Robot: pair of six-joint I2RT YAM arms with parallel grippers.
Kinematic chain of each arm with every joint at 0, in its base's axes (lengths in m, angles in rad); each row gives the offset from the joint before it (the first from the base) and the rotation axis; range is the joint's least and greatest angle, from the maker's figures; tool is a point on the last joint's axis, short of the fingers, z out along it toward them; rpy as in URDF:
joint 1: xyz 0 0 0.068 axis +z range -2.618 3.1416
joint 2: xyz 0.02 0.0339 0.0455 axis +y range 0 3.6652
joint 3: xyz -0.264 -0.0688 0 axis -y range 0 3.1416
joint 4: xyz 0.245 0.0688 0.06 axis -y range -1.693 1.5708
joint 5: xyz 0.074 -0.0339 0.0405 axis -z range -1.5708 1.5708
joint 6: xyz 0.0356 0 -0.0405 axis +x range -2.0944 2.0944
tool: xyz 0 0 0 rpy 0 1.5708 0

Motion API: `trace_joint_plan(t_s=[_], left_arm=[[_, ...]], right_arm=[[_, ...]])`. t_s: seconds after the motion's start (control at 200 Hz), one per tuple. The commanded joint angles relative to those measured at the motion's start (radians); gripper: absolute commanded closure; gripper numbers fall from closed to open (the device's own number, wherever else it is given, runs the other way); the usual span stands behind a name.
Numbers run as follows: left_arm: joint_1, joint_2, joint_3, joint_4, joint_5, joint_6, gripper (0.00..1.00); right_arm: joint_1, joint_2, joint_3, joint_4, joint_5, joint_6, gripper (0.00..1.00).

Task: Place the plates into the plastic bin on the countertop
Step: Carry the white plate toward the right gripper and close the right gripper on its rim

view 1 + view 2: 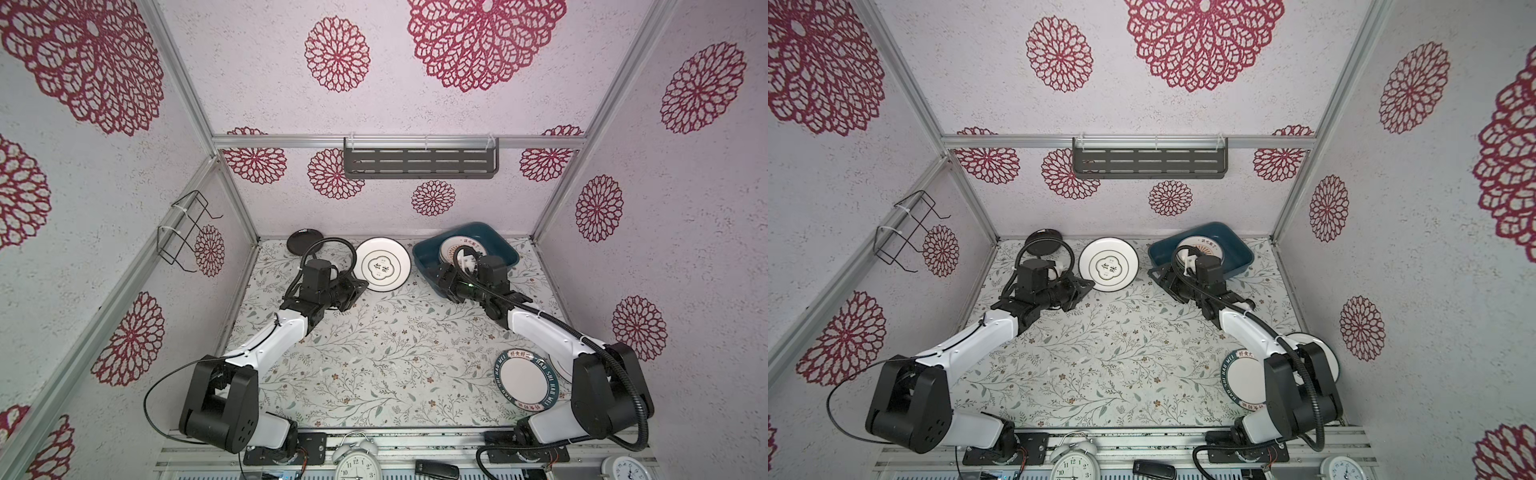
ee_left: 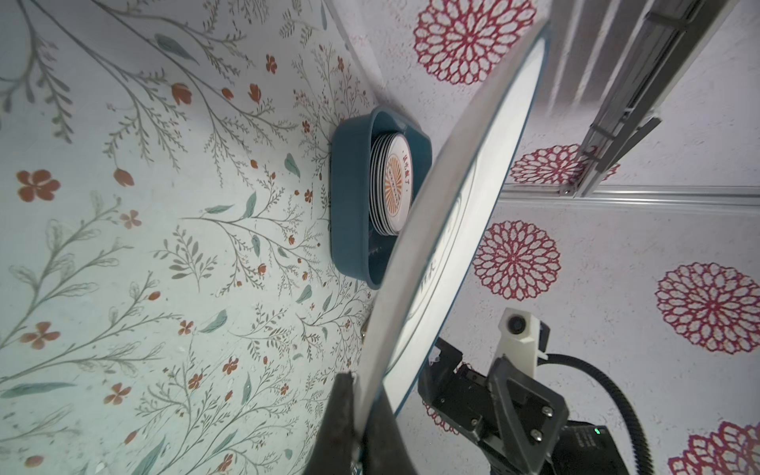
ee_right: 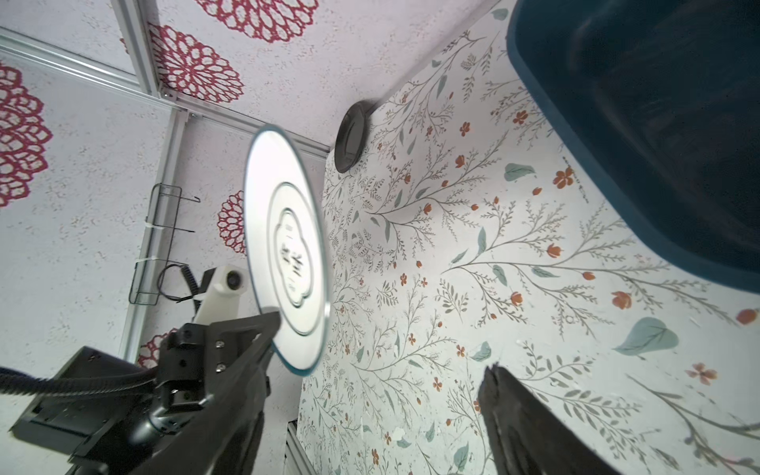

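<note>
Left gripper [image 1: 360,286] is pinching the cloud plate [image 1: 382,264] mid-carry; right gripper [image 1: 441,282] is hanging spread. Next, handing it to the right gripper.

countertop [image 1: 374,353] middle: free | plastic bin [image 1: 498,241] front: right arm [image 1: 490,274] overhangs, apparently

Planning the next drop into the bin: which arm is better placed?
Right. The left gripper grips the cloud plate by its rim, lifted near the bin; the right gripper is open and empty, ready to take it.
</note>
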Motion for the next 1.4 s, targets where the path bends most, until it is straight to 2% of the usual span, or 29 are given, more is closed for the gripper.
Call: trace_joint_plan(t_s=[0.0, 0.21, 0.405, 0.56, 0.63, 0.681, 0.881, 0.961, 1.001, 1.056, 1.101, 1.121, 1.226, 1.396], left_arm=[[-0.025, 0.023, 0.056, 0.037, 0.043, 0.031, 1.0], [-0.047, 0.063, 0.07, 0.07, 0.096, 0.022, 1.0], [-0.065, 0.069, 0.074, 0.086, 0.094, 0.012, 1.0], [-0.073, 0.069, 0.079, 0.096, 0.1, 0.011, 1.0], [-0.073, 0.07, 0.081, 0.099, 0.096, 0.009, 1.0], [-0.073, 0.071, 0.085, 0.103, 0.098, 0.008, 1.0], [-0.074, 0.068, 0.098, 0.104, 0.094, 0.008, 0.97], [-0.075, 0.067, 0.107, 0.101, 0.086, 0.014, 0.82], [-0.074, 0.067, 0.113, 0.092, 0.074, 0.02, 0.63], [-0.075, 0.06, 0.123, 0.057, 0.034, 0.04, 0.54], [-0.075, 0.047, 0.131, 0.024, -0.009, 0.065, 0.35], [-0.075, 0.039, 0.134, 0.005, -0.035, 0.071, 0.31], [-0.075, -0.006, 0.144, -0.086, -0.15, 0.133, 0.19], [-0.073, -0.058, 0.185, -0.192, -0.278, 0.247, 0.12]], right_arm=[[0.005, 0.01, 0.035, 0.067, -0.043, 0.002, 0.15], [0.007, 0.061, 0.055, 0.063, -0.037, 0.01, 0.26], [0.008, 0.093, 0.099, 0.014, -0.026, -0.019, 0.39], [0.008, 0.108, 0.1, 0.033, -0.027, -0.004, 0.61], [0.008, 0.108, 0.101, 0.017, -0.012, -0.004, 0.78], [0.007, 0.107, 0.1, 0.006, -0.003, -0.008, 0.85], [0.006, 0.098, 0.099, -0.034, 0.022, -0.024, 0.99], [0.005, 0.099, 0.102, -0.041, 0.028, -0.025, 1.0], [0.006, 0.101, 0.106, -0.045, 0.03, -0.022, 1.0], [0.004, 0.106, 0.111, -0.046, 0.031, -0.017, 1.0], [0.002, 0.109, 0.117, -0.05, 0.031, -0.015, 1.0], [0.0, 0.111, 0.121, -0.053, 0.03, -0.016, 1.0], [-0.013, 0.118, 0.133, -0.064, 0.029, -0.014, 1.0], [-0.052, 0.131, 0.153, -0.071, 0.033, -0.011, 1.0]])
